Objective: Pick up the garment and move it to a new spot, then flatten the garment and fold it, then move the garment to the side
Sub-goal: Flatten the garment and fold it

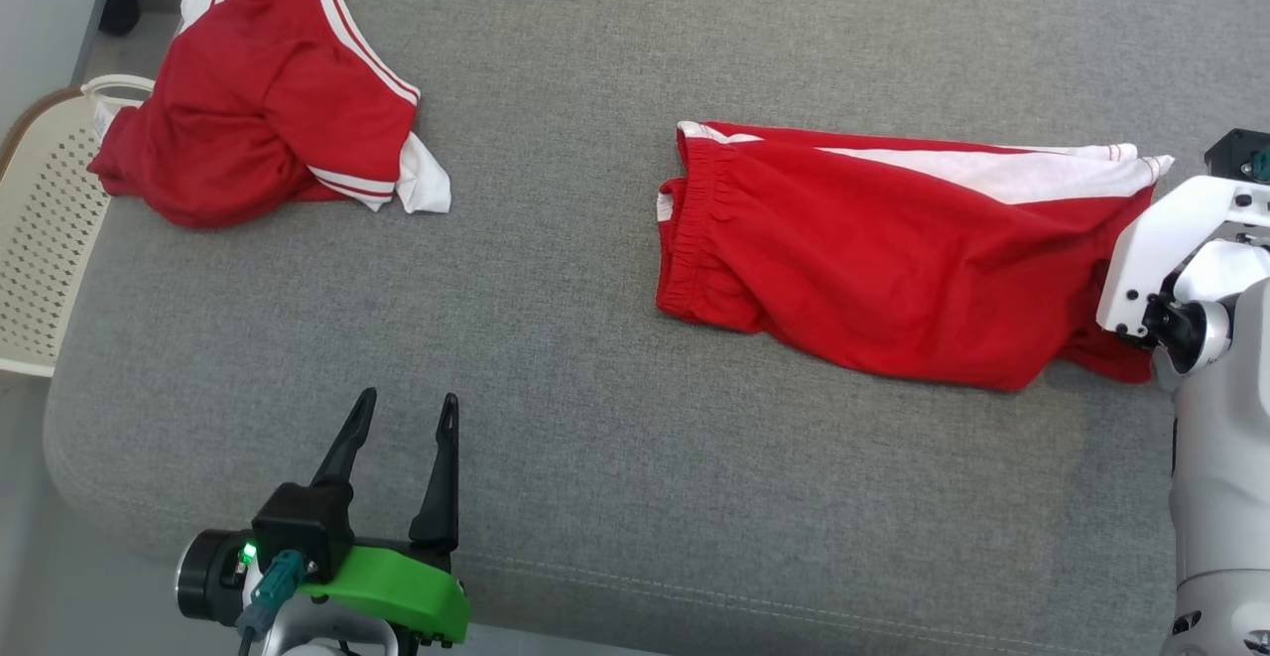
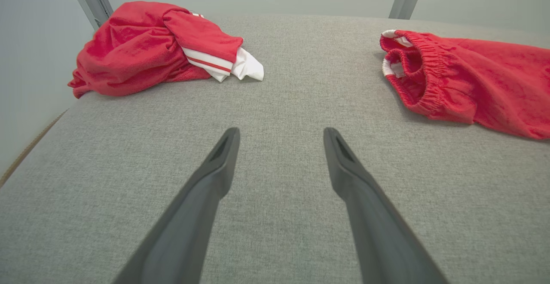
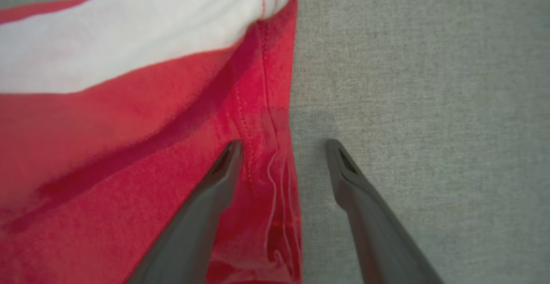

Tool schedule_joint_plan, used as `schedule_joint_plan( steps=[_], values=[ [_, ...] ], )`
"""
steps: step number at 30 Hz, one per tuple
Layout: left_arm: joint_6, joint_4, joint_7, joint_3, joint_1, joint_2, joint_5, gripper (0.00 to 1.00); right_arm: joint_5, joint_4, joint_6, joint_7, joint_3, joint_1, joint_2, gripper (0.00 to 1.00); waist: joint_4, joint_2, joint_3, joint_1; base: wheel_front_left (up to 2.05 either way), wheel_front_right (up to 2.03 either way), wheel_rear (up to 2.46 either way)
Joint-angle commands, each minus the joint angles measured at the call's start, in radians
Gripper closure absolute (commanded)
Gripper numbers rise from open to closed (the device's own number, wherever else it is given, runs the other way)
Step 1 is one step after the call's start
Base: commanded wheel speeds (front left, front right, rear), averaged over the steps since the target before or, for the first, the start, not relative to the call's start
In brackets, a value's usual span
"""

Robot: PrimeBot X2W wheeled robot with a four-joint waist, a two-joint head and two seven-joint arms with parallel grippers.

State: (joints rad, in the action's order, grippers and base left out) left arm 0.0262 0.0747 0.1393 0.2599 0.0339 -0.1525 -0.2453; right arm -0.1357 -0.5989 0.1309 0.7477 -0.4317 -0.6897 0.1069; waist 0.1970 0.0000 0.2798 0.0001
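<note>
Across the right half of the grey padded surface [image 1: 595, 418] lies the garment [image 1: 893, 259], red shorts with a white side stripe. They are spread mostly flat, with the elastic waistband toward the middle and the leg hems toward the right edge. The right gripper [image 3: 283, 143] is over that hem end with its jaws spread wide and grasping nothing. One finger is above the red cloth, the other above bare grey fabric, and the hem seam runs between them. Whether the tips touch the cloth cannot be told. The pale right forearm [image 1: 1215, 458] covers the garment's lower right corner in the head view.

The left gripper [image 1: 409, 396] is near the front edge, well apart from the shorts, its jaws likewise released and empty over bare fabric. At the far left corner a second red garment [image 1: 258, 100] sits crumpled in a heap, white trim showing. Beside that corner, off the surface, stands a cream perforated basket [image 1: 40, 229].
</note>
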Motion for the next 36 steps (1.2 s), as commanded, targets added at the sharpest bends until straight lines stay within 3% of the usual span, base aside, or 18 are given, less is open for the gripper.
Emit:
schedule_joint_plan(
  steps=[1,7,8,10,22,32,36],
  values=[
    [0.002,0.003,0.004,0.0,0.018,-0.002,0.0,0.0,-0.004,-0.015,0.0,-0.003,-0.001,-0.007,-0.005,0.0,0.008,0.0,0.008,-0.0001,0.0,0.0,0.0],
    [0.002,0.012,0.004,0.008,0.021,-0.005,-0.004,0.0,0.0,-0.065,0.0,-0.004,-0.034,-0.007,-0.013,0.0,0.015,0.0,0.006,-0.0001,0.0,0.0,0.0],
    [0.003,0.011,0.003,0.009,0.019,-0.006,-0.005,0.0,0.004,-0.075,0.0,0.0,-0.044,-0.008,-0.017,0.45,0.016,0.0,0.004,-0.0001,0.0,0.0,0.0],
    [0.005,0.014,0.001,0.01,0.014,-0.007,-0.008,0.0,0.01,-0.092,0.0,0.004,-0.053,-0.007,-0.025,1.0,0.017,0.0,0.002,-0.0001,0.0,0.0,0.0],
    [0.009,0.028,-0.002,0.021,-0.006,-0.009,-0.02,0.0,-0.043,-0.081,-0.001,-0.063,-0.092,-0.015,0.009,1.0,0.014,0.0,-0.047,-0.0001,0.0,0.0,0.0],
    [0.014,0.035,0.004,0.031,-0.016,-0.005,-0.029,0.0,-0.106,0.002,-0.001,-0.039,-0.093,-0.009,0.077,1.0,0.021,0.0,-0.089,-0.0001,0.0,0.0,0.0],
    [0.017,0.042,0.012,0.03,-0.025,-0.009,-0.036,0.0,-0.092,0.03,-0.001,-0.01,-0.064,-0.009,0.071,1.0,0.023,0.0,-0.105,-0.0001,0.0,0.0,0.0]
  ],
)
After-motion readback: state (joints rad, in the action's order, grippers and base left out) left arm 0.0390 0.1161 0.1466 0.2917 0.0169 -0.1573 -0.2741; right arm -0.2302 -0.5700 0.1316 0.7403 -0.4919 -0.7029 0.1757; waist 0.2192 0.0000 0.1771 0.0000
